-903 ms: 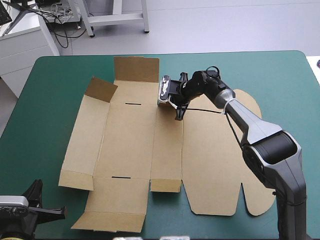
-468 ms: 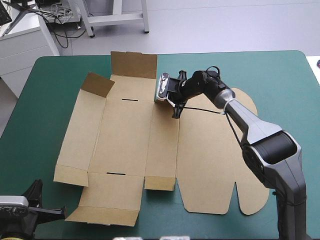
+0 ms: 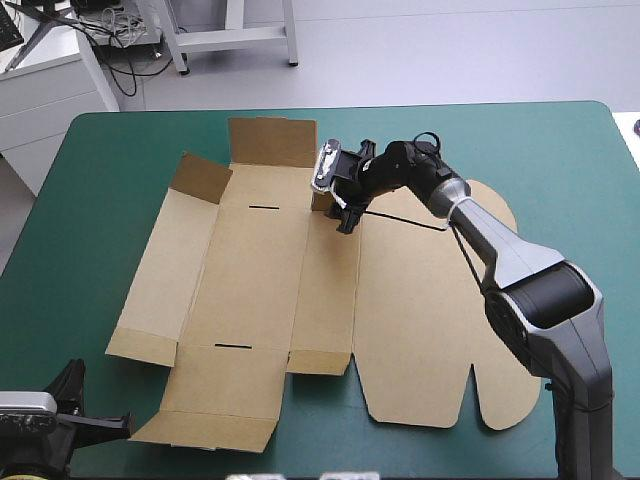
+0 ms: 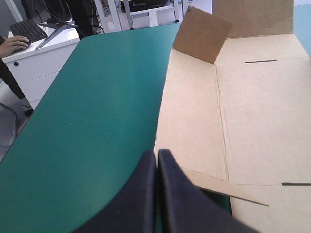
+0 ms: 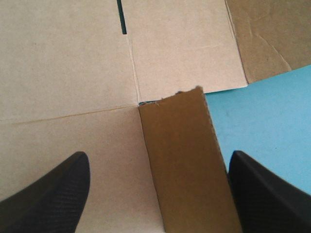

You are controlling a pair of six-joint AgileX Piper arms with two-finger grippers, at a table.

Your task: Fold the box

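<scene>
The brown box (image 3: 250,290) lies as a cut sheet, mostly flat, across the middle of the teal-green table. My right gripper (image 3: 343,212) reaches over its far edge and is open. In the right wrist view, a small raised flap (image 5: 184,160) stands between the black fingers (image 5: 58,189) of that gripper (image 5: 158,155), its edge meeting the right one. My left gripper (image 3: 122,423) rests at the table's near left corner, clear of the board. The left wrist view shows this gripper (image 4: 156,154) shut to a point, with the box (image 4: 257,121) ahead of it.
A corner flap (image 3: 203,178) and the far end flap (image 3: 272,140) stand tilted up. The lid panel with rounded tabs (image 3: 430,320) lies flat under the right arm. Bare teal-green cover (image 3: 80,220) runs along the left side and far right.
The right gripper's fingers have come apart around the small flap. The sheet slid a little to the left, then settled. The left arm has not moved.
</scene>
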